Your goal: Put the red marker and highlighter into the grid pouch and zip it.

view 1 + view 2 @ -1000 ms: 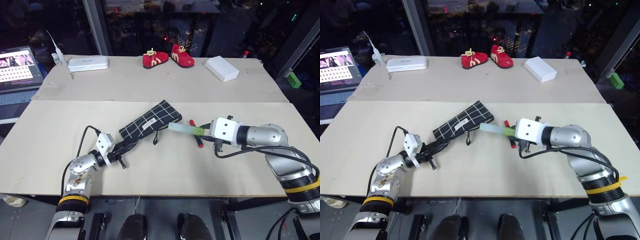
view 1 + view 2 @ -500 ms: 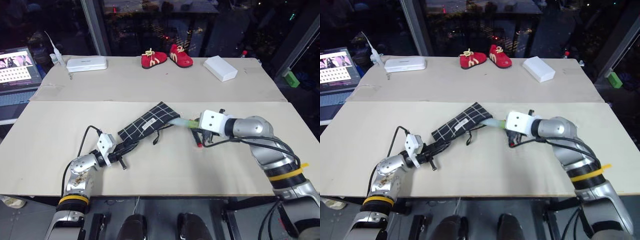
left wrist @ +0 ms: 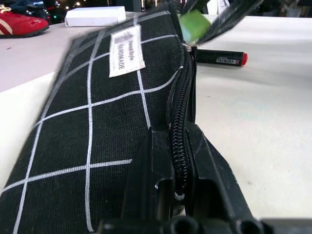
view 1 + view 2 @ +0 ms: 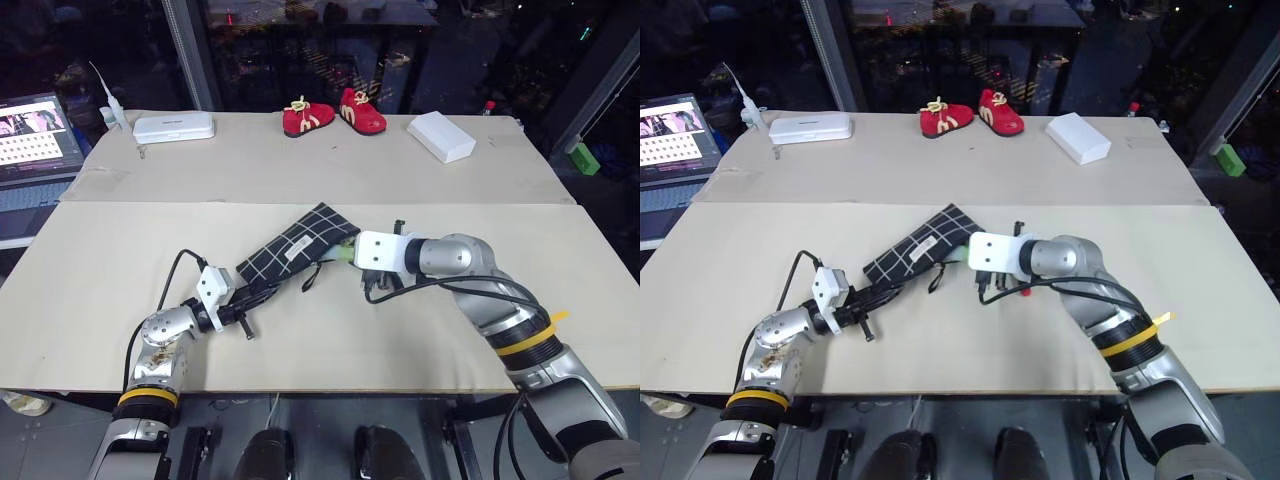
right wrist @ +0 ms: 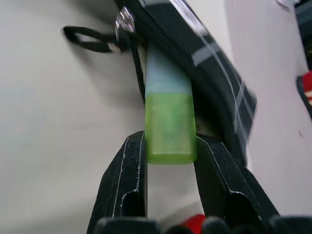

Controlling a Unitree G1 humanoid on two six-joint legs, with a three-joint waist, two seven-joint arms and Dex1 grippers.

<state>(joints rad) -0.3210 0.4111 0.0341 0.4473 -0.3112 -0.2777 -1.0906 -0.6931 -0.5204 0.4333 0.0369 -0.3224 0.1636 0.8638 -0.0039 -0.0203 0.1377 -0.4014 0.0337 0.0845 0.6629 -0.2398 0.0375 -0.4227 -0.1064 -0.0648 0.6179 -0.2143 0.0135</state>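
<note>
At table centre, the grid pouch [image 4: 298,245] lies diagonally, long axis running from 8 to 2 o'clock. Left gripper [image 4: 240,303] is clenched on its near zipper end, holding it steady. Right gripper [image 5: 170,161] grasps the highlighter [image 5: 169,122] by its green end; pale tip points toward 9 o'clock, touching the pouch's open zipper edge. Highlighter axis is nearly in line with the opening. Red marker [image 3: 220,57] lies on the table just beside the pouch.

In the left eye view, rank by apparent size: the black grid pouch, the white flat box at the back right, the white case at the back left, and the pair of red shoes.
1. Black grid pouch.
2 and 3. White flat box and white case: too alike to rank.
4. Either red shoe alone; all three back items sit farther away.
</note>
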